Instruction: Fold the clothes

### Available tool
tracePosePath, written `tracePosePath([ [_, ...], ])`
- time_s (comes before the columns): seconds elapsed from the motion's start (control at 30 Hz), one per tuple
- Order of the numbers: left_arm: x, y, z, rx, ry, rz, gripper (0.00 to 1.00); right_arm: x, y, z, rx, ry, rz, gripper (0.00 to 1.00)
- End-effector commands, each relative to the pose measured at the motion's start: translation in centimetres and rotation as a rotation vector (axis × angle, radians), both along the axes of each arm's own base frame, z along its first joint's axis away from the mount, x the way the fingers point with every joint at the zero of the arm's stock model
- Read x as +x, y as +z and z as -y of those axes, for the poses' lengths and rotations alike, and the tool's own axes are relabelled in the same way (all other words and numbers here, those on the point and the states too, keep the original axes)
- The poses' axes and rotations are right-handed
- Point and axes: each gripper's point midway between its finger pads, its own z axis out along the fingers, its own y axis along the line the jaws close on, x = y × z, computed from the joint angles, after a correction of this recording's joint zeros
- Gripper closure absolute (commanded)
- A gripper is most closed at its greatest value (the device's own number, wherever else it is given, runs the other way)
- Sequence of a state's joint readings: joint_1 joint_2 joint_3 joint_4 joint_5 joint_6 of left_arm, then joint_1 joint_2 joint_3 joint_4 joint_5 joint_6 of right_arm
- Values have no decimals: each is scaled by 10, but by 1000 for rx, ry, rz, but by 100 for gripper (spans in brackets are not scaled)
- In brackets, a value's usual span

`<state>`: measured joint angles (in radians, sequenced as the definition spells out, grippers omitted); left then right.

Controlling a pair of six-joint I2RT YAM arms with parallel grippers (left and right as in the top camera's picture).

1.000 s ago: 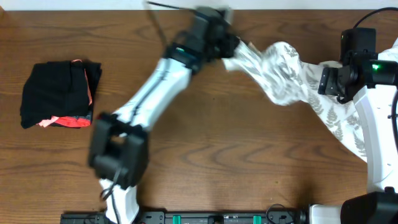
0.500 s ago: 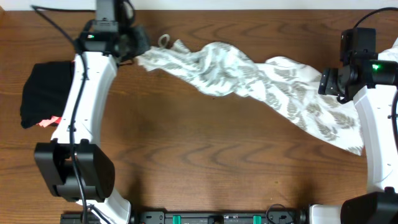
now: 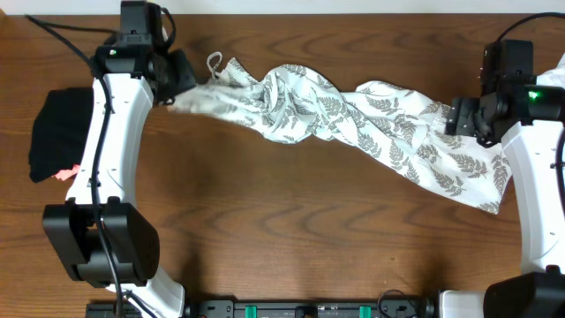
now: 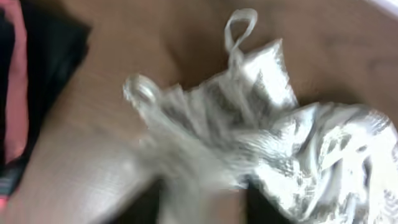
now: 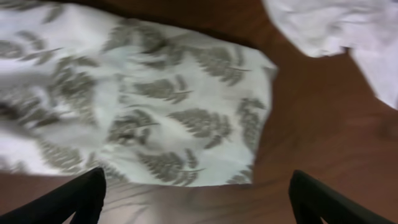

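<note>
Lying rumpled on the table point(image 3: 291, 230), the dress point(image 3: 353, 119) runs ten o'clock to four o'clock. The left gripper point(image 3: 179, 79) meets its strap end, jaws half open; the right gripper point(image 5: 198, 190), jaws spread and empty, hovers above the hem end.

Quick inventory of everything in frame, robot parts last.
dress: one, white with grey-green fern print, stretched from upper left to the right edge, bunched mid-way
black bundle: one, black with coral-pink trim, far left
plain cloth: one, white, far right, apart from the dress's corner
table: one, brown wood, under everything
left arm: one, white with black joints, left side
right arm: one, white with black joints, right side
left tool: one, black, at the dress's strap end; half open
right tool: one, black, open, over the dress's right end
</note>
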<state>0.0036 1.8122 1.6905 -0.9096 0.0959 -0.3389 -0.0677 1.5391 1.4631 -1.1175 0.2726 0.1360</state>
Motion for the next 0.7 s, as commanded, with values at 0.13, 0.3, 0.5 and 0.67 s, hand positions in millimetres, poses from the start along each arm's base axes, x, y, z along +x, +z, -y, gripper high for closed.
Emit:
tracePosePath([
  [0.13, -3, 2, -3, 19, 3, -9, 2, 2, 6, -16, 60, 71, 24, 8],
  [0.3, 10, 10, 23, -52, -61, 55, 2, 2, 6, -16, 61, 71, 24, 8],
  [0.5, 18, 9, 85, 19, -357, 122, 1, 4, 6, -18, 75, 75, 29, 8],
  [0.67, 21, -18, 102, 304, -592, 86, 0, 3, 6, -18, 77, 72, 29, 8],
])
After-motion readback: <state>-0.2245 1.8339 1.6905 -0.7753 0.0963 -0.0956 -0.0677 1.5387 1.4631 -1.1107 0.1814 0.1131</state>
